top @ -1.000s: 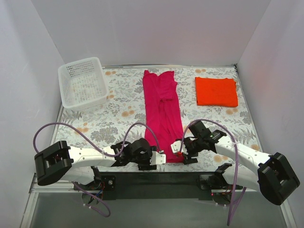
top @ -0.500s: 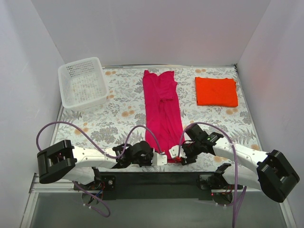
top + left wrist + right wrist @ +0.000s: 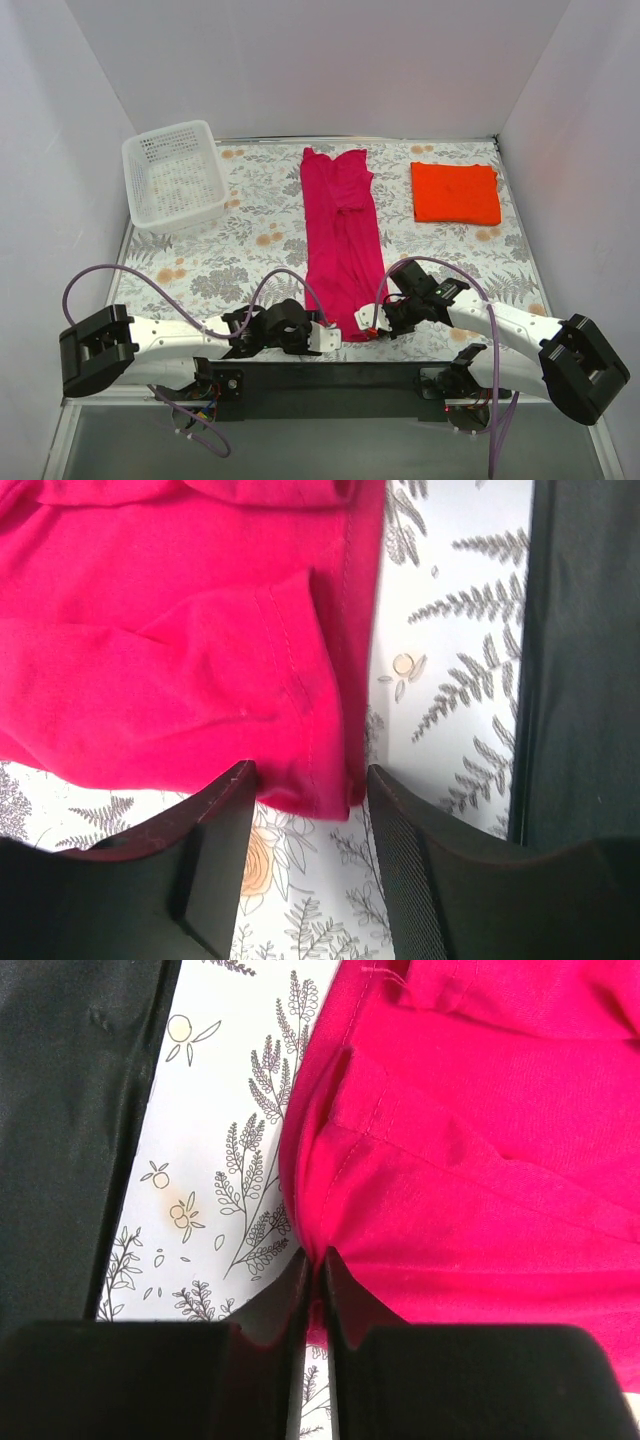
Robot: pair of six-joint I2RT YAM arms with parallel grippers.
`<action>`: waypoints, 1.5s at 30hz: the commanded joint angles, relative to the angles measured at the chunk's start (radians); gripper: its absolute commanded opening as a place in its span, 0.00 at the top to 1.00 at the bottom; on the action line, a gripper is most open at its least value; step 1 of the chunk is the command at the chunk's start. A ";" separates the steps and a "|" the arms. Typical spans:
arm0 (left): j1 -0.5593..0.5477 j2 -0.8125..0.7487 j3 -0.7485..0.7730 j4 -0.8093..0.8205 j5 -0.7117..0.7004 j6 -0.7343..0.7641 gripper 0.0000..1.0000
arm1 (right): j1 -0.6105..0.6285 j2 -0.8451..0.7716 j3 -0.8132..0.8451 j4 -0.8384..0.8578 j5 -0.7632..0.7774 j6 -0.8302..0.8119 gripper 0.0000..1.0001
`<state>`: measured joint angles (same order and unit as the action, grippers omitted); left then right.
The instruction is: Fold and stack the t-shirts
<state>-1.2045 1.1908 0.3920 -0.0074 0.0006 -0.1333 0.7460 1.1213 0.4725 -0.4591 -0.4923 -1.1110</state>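
We saw the right gripper (image 3: pixel 312 1260) pinching the near hem of the magenta shirt (image 3: pixel 342 235) on the table (image 3: pixel 230 262), the left gripper (image 3: pixel 305 790) spread around, seemingly not gripping, its other corner

- Table (image 3: pixel 250 250): everything listed lies on it; my two arm bases sit along its near edge.
- Basket (image 3: pixel 216 165): far left corner.
- Long shirt (image 3: pixel 343 240): centre, laid flat, running from the far edge down toward me.
- Folded shirt (image 3: pixel 455 193): far right, well apart from the long shirt.
- My left gripper (image 3: pixel 330 337): at the long shirt's near left corner, which lies between its fingers.
- My right gripper (image 3: pixel 366 322): at the near right corner, with the hem between its fingers.
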 commanded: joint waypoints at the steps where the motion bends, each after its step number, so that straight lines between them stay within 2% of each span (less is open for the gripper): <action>1: 0.002 -0.034 -0.038 -0.094 0.039 0.043 0.53 | 0.004 0.014 -0.008 0.008 0.004 0.003 0.89; 4: 0.000 0.018 -0.030 -0.103 0.045 0.046 0.53 | 0.004 0.012 0.001 0.002 0.003 0.011 0.97; 10: 0.000 0.111 -0.012 -0.095 0.052 0.050 0.59 | 0.004 0.011 0.018 -0.013 -0.002 0.013 0.99; 12: 0.000 0.131 -0.005 -0.095 0.049 0.049 0.80 | 0.003 0.006 0.025 -0.021 -0.009 0.016 0.99; 14: 0.000 0.128 -0.008 -0.092 0.033 0.047 0.93 | -0.005 0.000 0.035 -0.033 -0.018 0.019 0.99; 23: 0.002 0.101 0.005 -0.112 0.016 0.051 1.00 | -0.079 -0.060 0.080 -0.090 -0.100 0.017 0.99; 31: 0.011 -0.094 0.057 -0.173 0.087 0.043 1.00 | -0.122 -0.061 0.187 -0.196 -0.213 0.017 0.99; 34: 0.049 -0.126 0.082 -0.175 0.146 0.057 1.00 | -0.143 -0.043 0.224 -0.194 -0.221 0.039 0.99; 40: 0.262 -0.094 0.169 -0.155 0.312 0.115 1.00 | -0.292 0.066 0.345 -0.196 -0.264 0.068 0.99; 45: 0.468 0.084 0.327 -0.125 0.475 0.190 1.00 | -0.342 0.242 0.469 -0.185 -0.256 0.108 0.99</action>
<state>-0.8146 1.1961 0.6247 -0.1566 0.3386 -0.0090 0.4248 1.2827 0.8612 -0.6453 -0.7147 -1.0412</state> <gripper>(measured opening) 0.021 0.013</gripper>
